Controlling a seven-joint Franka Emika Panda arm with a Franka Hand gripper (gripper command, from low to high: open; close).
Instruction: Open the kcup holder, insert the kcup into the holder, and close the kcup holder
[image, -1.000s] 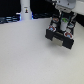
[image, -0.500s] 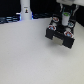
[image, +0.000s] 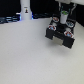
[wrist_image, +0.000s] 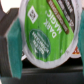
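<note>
Pincer (wrist_image: 44, 42): pinching the small round green-topped kcup (wrist_image: 47, 35) between teal pads (wrist_image: 14, 47).
Holder: black boxy kcup holder (image: 61, 36), far right on the white worktop (image: 25, 55), under the pincer (image: 64, 21).

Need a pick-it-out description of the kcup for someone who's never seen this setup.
Find the black kcup holder, the biggest thing on the white table, toward the exterior view's right. The gripper hangs right above it, its jaws clamped on the kcup: a small round pod with a bright green, white-lettered lid, unlike the tall white column.
</note>
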